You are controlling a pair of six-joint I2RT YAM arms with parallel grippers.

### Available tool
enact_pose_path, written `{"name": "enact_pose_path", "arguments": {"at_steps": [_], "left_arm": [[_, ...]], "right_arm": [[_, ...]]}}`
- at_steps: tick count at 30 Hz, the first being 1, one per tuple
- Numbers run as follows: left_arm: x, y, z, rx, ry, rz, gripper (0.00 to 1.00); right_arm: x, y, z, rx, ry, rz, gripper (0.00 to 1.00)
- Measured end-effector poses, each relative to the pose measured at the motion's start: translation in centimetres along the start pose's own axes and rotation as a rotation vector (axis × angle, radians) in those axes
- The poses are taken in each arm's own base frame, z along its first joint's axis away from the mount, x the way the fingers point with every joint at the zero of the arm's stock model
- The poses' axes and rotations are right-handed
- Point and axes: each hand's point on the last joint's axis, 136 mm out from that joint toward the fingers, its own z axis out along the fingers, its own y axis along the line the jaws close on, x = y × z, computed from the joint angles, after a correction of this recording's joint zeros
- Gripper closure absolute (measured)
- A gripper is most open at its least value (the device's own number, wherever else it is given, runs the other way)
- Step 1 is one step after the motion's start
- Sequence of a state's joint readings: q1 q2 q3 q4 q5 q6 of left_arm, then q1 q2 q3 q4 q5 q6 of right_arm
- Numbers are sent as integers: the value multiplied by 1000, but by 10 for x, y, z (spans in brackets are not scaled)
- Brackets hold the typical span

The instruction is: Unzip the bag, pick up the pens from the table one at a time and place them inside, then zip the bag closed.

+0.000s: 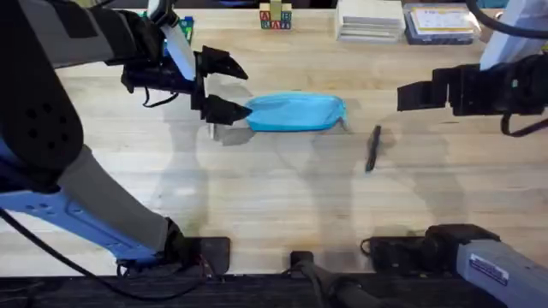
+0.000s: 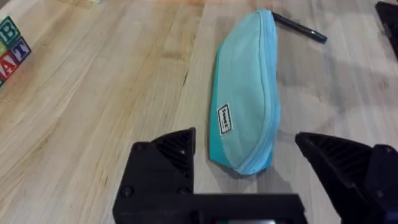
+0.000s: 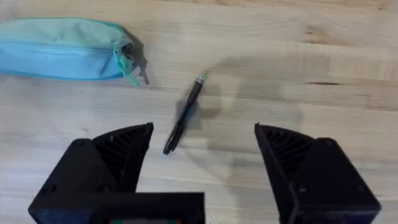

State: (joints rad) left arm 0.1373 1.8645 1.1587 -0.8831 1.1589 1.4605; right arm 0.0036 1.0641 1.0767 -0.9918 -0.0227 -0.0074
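Bag (image 1: pixel 295 112), pen (image 1: pixel 372 149) on table (image 1: pixel 274 205)

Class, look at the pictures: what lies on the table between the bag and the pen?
Nothing: bare table separates the bag from the pen. The right wrist view shows it best; the bag's zipper pull points toward the pen without touching it.

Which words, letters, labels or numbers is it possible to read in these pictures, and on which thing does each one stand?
"B", "A" and "T": on the letter blocks at the table's far edge, left wrist view; other block faces are cut off.
Small white label on the bag: printed text, too small to read.
Sticker on the right arm's base: print too blurred to read.
Booklets at the far edge: unreadable.
The pen: no legible marking.
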Motion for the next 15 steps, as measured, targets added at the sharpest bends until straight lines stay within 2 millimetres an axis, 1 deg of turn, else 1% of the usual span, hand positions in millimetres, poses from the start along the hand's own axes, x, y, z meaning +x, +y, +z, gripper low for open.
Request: {"name": "enact_pose_path", "arguments": {"at_steps": [10, 15], "left_arm": [[8, -10, 18, 49, 96, 29, 7], [11, -10, 19, 51, 117, 28, 7]], "right_arm": [[0, 0, 0, 0, 0, 0, 5], [0, 0, 0, 0, 0, 0, 5]]}}
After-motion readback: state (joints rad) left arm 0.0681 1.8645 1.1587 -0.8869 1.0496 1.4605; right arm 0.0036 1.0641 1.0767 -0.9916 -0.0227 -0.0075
